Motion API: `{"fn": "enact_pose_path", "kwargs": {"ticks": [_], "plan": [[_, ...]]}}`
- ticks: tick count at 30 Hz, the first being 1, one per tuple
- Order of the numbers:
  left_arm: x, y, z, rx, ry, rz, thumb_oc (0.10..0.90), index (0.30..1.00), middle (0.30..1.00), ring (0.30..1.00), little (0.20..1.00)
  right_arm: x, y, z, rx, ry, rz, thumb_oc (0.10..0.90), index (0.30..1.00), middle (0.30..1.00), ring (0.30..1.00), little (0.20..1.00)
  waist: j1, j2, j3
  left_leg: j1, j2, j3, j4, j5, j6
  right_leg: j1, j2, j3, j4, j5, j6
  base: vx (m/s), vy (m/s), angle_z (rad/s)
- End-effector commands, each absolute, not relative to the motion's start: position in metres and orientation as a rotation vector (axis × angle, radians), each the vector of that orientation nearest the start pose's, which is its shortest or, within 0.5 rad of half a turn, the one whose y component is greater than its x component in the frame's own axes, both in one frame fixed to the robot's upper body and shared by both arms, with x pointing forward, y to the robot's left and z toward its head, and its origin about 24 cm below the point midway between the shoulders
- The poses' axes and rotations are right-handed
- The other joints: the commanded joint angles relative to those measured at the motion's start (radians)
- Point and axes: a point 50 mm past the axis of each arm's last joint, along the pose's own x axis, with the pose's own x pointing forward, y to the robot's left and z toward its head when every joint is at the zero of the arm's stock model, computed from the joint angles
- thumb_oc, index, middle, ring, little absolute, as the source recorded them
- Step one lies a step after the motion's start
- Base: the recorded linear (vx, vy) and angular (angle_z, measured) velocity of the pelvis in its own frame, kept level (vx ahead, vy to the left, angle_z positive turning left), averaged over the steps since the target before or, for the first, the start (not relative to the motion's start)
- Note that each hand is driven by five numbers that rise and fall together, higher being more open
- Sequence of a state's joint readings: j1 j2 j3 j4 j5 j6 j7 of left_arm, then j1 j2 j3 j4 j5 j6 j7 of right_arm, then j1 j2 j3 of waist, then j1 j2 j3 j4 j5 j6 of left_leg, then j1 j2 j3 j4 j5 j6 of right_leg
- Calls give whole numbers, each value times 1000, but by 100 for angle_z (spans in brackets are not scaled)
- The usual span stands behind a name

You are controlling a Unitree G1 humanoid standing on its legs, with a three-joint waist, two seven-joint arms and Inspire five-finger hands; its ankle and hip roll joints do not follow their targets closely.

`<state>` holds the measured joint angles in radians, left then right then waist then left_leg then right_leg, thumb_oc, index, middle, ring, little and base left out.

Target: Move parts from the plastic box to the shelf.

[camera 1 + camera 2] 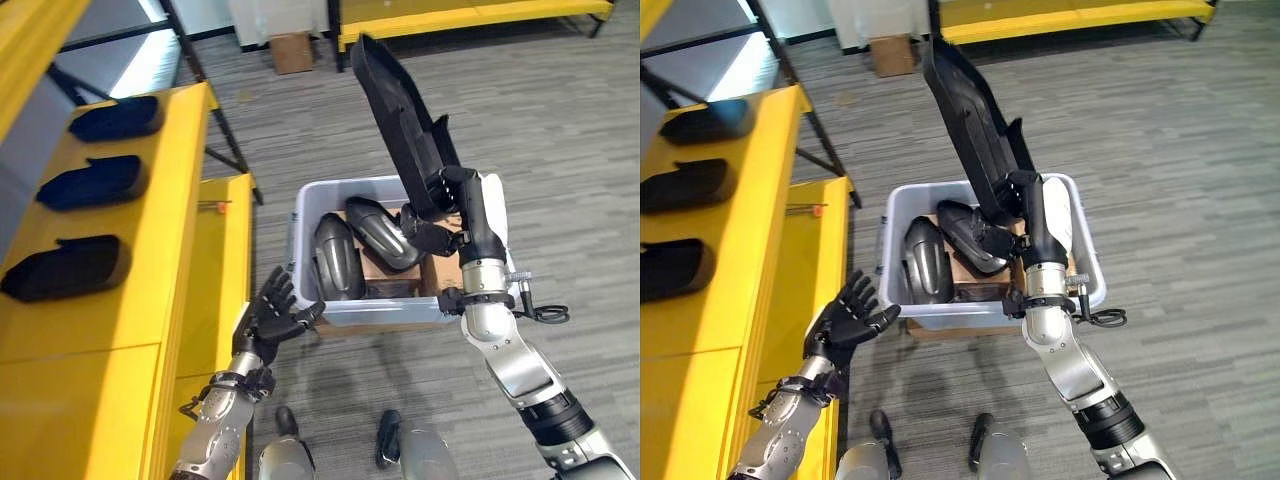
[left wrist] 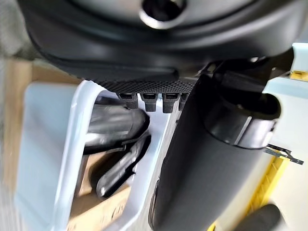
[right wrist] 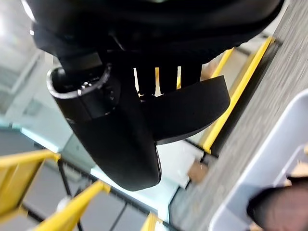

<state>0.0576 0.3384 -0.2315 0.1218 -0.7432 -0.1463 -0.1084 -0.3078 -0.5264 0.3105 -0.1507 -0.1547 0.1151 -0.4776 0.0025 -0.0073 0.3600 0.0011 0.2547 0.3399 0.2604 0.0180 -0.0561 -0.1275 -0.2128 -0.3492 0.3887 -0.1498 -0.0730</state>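
Nearest, the left robot hand (image 1: 272,312) moves with spread fingers at seven o'clock of the plastic box (image 1: 308,205), while the right robot hand (image 1: 437,205) grips a long black part (image 1: 400,120) raised above it; three parts (image 1: 92,183) already lie on the shelf (image 1: 170,250), several remain inside.

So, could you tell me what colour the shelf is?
Yellow; the shelf shows best in the left eye view.

left hand (image 1: 272,312): fingers spread, raised; right hand (image 1: 437,205): fingers curled, raised
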Motion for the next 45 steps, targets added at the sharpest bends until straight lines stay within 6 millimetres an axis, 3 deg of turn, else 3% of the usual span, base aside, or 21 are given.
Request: {"fn": "enact_pose_path", "kwargs": {"ticks": [1, 2, 3, 6, 8, 12, 14, 15, 17, 20, 21, 27, 33, 35, 36, 38, 40, 41, 43, 45], "plan": [[237, 160, 68, -402, -177, -449, 900, 1000, 1000, 1000, 1000, 275, -155, 203, -498, -800, -210, 400, 300, 300, 300, 300, -34, -28, -91, -2, 0, -18, 154, -10, -58, 146, 82, 57, -194, 12, 61, -235, 249, 81], [234, 144, 80, -321, -208, -628, 900, 1000, 1000, 1000, 1000, 271, -161, 198, -496, -796, -246, 400, 300, 300, 300, 300, -41, -17, -105, 31, -32, 13, 152, -50, -50, 156, 77, 44, -234, 45, 83, -283, 473, 95], [231, 129, 88, -256, -202, -795, 900, 1000, 1000, 1000, 1000, 267, -165, 193, -501, -785, -276, 400, 300, 300, 300, 300, -57, 8, -126, 97, -78, 60, 9, -82, -29, 154, 73, 21, -239, 64, 106, -259, 534, 109], [225, 109, 97, -190, -188, -1026, 900, 1000, 1000, 1000, 1000, 264, -167, 191, -475, -784, -324, 400, 300, 300, 300, 300, -74, 29, -155, 167, -142, 76, -166, -130, 12, 147, 60, 9, -265, 115, 144, -133, 428, 118], [223, 97, 102, -147, -199, -1121, 900, 1000, 1000, 1000, 1000, 266, -164, 191, -453, -786, -335, 400, 300, 300, 300, 300, -78, 37, -169, 193, -174, 60, -248, -143, 36, 131, 47, 16, -290, 154, 180, -100, 365, 63], [221, 88, 105, -157, -192, -1143, 900, 1000, 1000, 1000, 1000, 267, -156, 190, -459, -795, -303, 400, 300, 300, 300, 300, -67, 43, -183, 223, -208, 34, -343, -133, 55, 120, 27, 27, -346, 217, 237, -68, 194, 28], [222, 87, 106, -149, -180, -1155, 900, 1000, 1000, 1000, 1000, 268, -151, 192, -461, -797, -279, 400, 300, 300, 300, 300, -64, 38, -185, 199, -216, 18, -348, -115, 63, 105, 24, 48, -344, 243, 232, -163, 95, 13], [221, 85, 104, -148, -169, -1172, 900, 1000, 1000, 1000, 1000, 266, -151, 191, -466, -798, -282, 400, 300, 300, 300, 300, -69, 36, -186, 187, -219, -18, -348, -116, 68, 97, 34, 103, -335, 241, 235, -146, 13, 37], [217, 78, 100, -146, -141, -1242, 900, 1000, 1000, 1000, 1000, 257, -158, 185, -507, -786, -338, 400, 300, 300, 300, 300, -104, 33, -192, 156, -234, -136, -348, -111, 90, 95, 99, 302, -291, 206, 227, -62, 4, 80], [212, 70, 103, -144, -146, -1286, 900, 1000, 1000, 1000, 1000, 248, -164, 182, -547, -794, -364, 400, 300, 300, 300, 300, -128, 31, -199, 129, -245, -210, -348, -101, 97, 96, 152, 414, -263, 178, 212, -74, -36, 226], [210, 64, 111, -129, -191, -1301, 900, 1000, 1000, 1000, 1000, 245, -163, 181, -573, -821, -352, 400, 300, 300, 300, 300, -140, 33, -200, 108, -254, -262, -348, -97, 99, 100, 185, 457, -273, 135, 190, -100, -78, 180], [215, 65, 124, -168, -270, -1238, 900, 1000, 1000, 1000, 1000, 248, -148, 182, -611, -858, -218, 400, 300, 300, 300, 300, -107, 31, -192, 84, -244, -303, -348, -76, 78, 130, 189, 420, -315, 105, 163, -99, -194, 56], [215, 87, 121, -188, -281, -1172, 900, 1000, 1000, 1000, 1000, 247, -142, 187, -698, -886, -87, 400, 300, 300, 300, 300, -61, 25, -167, 37, -165, -305, -348, 0, 6, 151, 201, 320, -318, 69, 122, -80, -211, 23], [213, 94, 118, -211, -279, -1153, 900, 1000, 1000, 1000, 1000, 247, -143, 188, -730, -895, -59, 400, 300, 300, 300, 300, -52, 22, -151, 11, -131, -278, -348, 34, -17, 155, 204, 289, -312, 59, 114, -124, -159, 30], [212, 96, 115, -218, -267, -1172, 900, 1000, 1000, 1000, 1000, 245, -145, 185, -764, -884, -57, 400, 300, 300, 300, 300, -61, 20, -138, -3, -107, -186, -339, 61, -30, 168, 204, 252, -314, 55, 111, -177, -164, 55], [213, 95, 114, -226, -258, -1193, 900, 1000, 1000, 1000, 1000, 243, -149, 181, -796, -875, -55, 400, 300, 300, 300, 300, -81, 13, -131, -5, -104, -79, -282, 41, -22, 176, 197, 213, -315, 58, 108, -185, -112, 125], [213, 95, 114, -224, -257, -1158, 900, 1000, 1000, 1000, 1000, 238, -152, 177, -832, -885, 23, 400, 300, 300, 300, 300, -107, -11, -135, 11, -150, 1, -104, -98, 31, 167, 163, 187, -313, 80, 114, -204, -10, 125], [214, 95, 113, -219, -253, -1135, 900, 1000, 1000, 1000, 1000, 238, -151, 174, -838, -889, 55, 400, 300, 300, 300, 300, -108, -19, -138, 14, -163, -5, -43, -118, 38, 166, 159, 191, -314, 88, 113, -130, 12, 45], [215, 96, 110, -215, -244, -1114, 900, 1000, 1000, 1000, 1000, 238, -147, 171, -845, -890, 91, 400, 300, 300, 300, 300, -110, -23, -143, 20, -164, -8, 4, -130, 41, 166, 164, 194, -314, 92, 111, -59, 43, 35], [216, 98, 104, -198, -217, -1118, 900, 1000, 1000, 1000, 1000, 238, -146, 167, -857, -884, 111, 400, 300, 300, 300, 300, -126, -26, -164, 71, -131, 34, -17, -116, 31, 164, 174, 187, -312, 89, 109, -26, 144, 27]]}}
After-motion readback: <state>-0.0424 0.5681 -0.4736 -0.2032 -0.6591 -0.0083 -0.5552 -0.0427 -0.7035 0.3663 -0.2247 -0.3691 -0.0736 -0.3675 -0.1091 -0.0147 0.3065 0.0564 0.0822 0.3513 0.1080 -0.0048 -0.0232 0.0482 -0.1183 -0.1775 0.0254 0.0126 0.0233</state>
